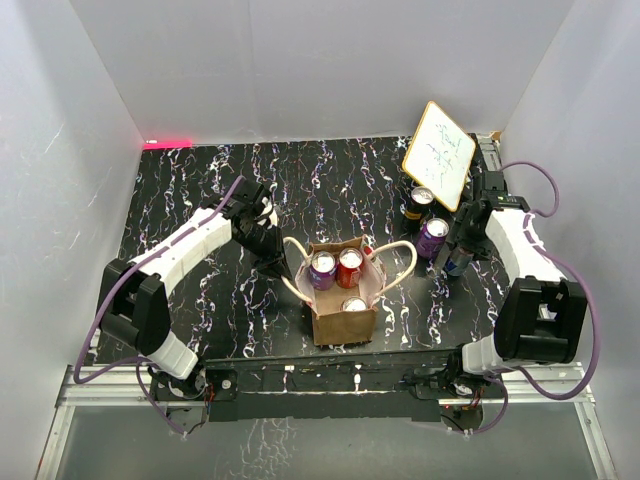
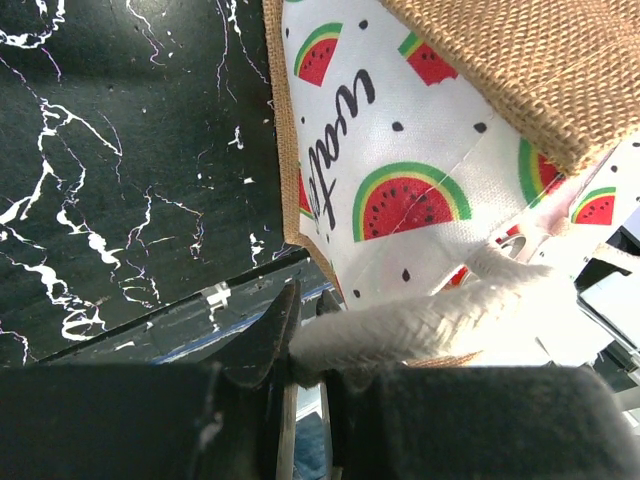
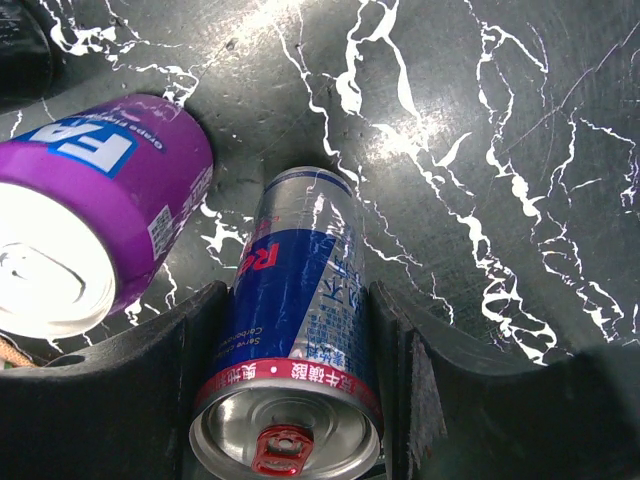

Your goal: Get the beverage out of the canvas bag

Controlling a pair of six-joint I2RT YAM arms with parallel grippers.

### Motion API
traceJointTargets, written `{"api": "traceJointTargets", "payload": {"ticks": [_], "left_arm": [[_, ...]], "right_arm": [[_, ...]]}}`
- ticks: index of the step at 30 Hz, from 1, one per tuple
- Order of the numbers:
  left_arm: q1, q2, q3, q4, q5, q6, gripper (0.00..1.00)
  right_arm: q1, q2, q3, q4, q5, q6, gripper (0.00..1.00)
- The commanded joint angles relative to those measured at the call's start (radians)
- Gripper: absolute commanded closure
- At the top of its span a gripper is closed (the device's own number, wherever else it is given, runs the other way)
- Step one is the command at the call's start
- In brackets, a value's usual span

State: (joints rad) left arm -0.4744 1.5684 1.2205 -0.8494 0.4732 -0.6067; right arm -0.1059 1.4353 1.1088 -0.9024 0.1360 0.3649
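Three drinks stand inside the canvas bag (image 1: 345, 325) at the middle of the tabletop (image 1: 330, 180): a purple can (image 1: 322, 268), a red can (image 1: 350, 265) and a third can (image 1: 354, 304) showing only its silver top. The left jaws are pressed together on the bag's cream rope handle (image 2: 400, 335), pinching it at the bag's left side. Well off to the right, outside the bag, the right jaws clasp a slim blue-and-silver can (image 3: 300, 300) from both sides. It is upright and apparently resting on the tabletop, just beside a second purple can (image 3: 90, 220), with a dark can (image 1: 420, 200) near behind. The job looks about half done: three drinks are out, one of them not yet let go, and three are left to lift if every drink must leave the bag.
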Motion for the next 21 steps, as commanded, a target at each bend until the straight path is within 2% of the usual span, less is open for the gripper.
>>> {"api": "traceJointTargets", "payload": {"ticks": [1,7,9,13,19,21], "left_arm": [[0.002,0.007,0.041,-0.028,0.004,0.023,1.0],[0.002,0.013,0.047,-0.031,0.001,0.025,1.0],[0.002,0.015,0.048,-0.032,0.002,0.027,1.0],[0.002,0.012,0.051,-0.031,0.002,0.027,1.0],[0.002,0.002,0.055,-0.039,-0.005,0.028,1.0],[0.002,-0.002,0.056,-0.036,-0.006,0.025,1.0]], "right_arm": [[-0.017,0.004,0.019,0.078,-0.031,-0.024,0.92],[-0.027,0.019,-0.016,0.098,-0.07,-0.02,0.91],[-0.028,0.028,-0.027,0.101,-0.072,-0.018,0.85],[-0.031,0.035,-0.038,0.103,-0.065,-0.016,0.65],[-0.031,-0.008,0.012,0.076,-0.088,-0.03,0.26],[-0.031,-0.034,0.032,0.057,-0.088,-0.033,0.21]]}}
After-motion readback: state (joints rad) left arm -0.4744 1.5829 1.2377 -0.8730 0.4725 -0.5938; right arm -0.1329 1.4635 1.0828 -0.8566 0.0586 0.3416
